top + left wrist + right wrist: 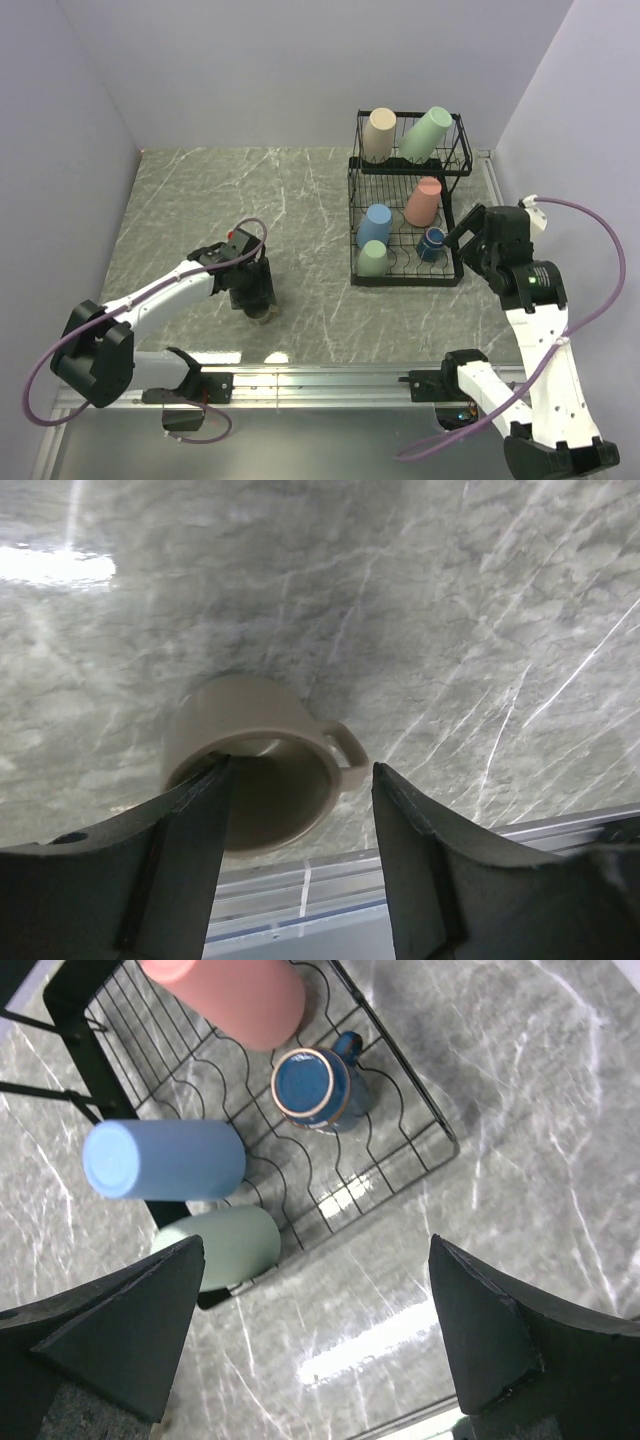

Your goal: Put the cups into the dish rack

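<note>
Though masked overhead, tan mug (250, 715) below left claw (300, 768)

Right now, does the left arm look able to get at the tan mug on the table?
Probably yes. The left gripper hangs right over the tan mug, one of its open fingers at the rim, the other past the handle; nothing else on the table stands between them.

From above we see almost nothing of the olive-tan mug (262, 742): the left gripper (260, 306) covers it near the front edge of the table (190, 200). In the right wrist view, the top edge cuts off the salmon-pink tumbler (235, 995). A finger (120, 1330) of the right gripper (318, 1330) hides part of a pale green tumbler (235, 1240), and the dish rack (70, 1005) runs out of frame.
</note>
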Robot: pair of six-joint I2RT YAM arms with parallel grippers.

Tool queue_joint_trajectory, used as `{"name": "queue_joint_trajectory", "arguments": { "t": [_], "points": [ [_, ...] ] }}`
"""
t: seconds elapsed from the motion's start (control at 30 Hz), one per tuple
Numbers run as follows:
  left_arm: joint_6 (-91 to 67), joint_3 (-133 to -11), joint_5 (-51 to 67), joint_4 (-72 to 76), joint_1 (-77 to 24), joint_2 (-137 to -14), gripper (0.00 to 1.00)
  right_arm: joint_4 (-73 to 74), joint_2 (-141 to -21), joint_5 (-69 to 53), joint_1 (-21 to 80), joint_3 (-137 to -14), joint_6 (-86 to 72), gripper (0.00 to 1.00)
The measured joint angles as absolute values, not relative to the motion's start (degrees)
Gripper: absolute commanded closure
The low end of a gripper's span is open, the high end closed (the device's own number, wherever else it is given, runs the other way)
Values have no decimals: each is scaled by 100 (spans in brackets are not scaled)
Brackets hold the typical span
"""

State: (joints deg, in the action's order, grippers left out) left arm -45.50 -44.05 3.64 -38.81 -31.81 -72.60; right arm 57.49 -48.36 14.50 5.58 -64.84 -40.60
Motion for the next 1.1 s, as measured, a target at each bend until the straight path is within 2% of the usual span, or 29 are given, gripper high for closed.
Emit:
{"name": "queue_joint_trajectory", "arguments": {
  "t": [0.17, 0.33, 0.43, 0.47, 0.53, 0.57, 0.6, 1.1],
  "points": [
    [-4591, -4427, 301, -3732, -3413, -7496, 37, 5951, -4506, 1426, 558, -6445, -3988, 0],
    [-4624, -4506, 202, -3684, -3564, -7865, 49, 6163, -4259, 1431, 558, -6396, -3859, 0],
    [-4644, -4582, 174, -3664, -3601, -7992, 65, 6263, -4082, 1431, 558, -6329, -3789, 0],
    [-4646, -4602, 158, -3664, -3610, -8016, 77, 6307, -4045, 1431, 558, -6318, -3774, 0],
    [-4639, -4630, 123, -3701, -3618, -8029, 87, 6326, -4001, 1422, 558, -6289, -3750, 0],
    [-4668, -4635, 97, -3695, -3625, -8025, 97, 6335, -3983, 1411, 558, -6265, -3736, 0],
    [-4657, -4659, 43, -3682, -3625, -8025, 99, 6353, -3968, 1400, 558, -6243, -3723, 0],
    [-4606, -4525, -23, -3828, -3743, -7347, 99, 6305, -3944, 987, 558, -6152, -3457, 1]
  ]
}}
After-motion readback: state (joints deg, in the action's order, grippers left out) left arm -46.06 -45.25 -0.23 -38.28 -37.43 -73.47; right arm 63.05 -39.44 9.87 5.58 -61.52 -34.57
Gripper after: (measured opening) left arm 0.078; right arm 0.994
